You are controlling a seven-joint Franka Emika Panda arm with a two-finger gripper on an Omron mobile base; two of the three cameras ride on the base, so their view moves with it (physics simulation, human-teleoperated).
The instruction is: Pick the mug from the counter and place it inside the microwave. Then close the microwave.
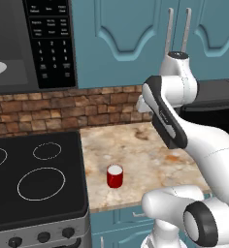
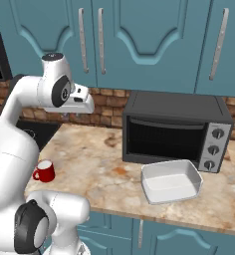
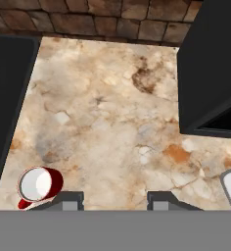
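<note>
The red mug with its white inside stands upright on the speckled counter, near the front edge and just right of the stovetop. It also shows as the mug at the left, and the mug at the lower left of the hand view. My gripper looks straight down at the counter from well above. It is open with nothing between its fingers, and the mug lies off to one side of them. The microwave hangs at the upper left, its cavity open and the white turntable showing.
A black glass stovetop borders the counter on the left. A small black countertop oven stands at the back right with a white dish in front of it. Brick backsplash and teal cabinets close the back.
</note>
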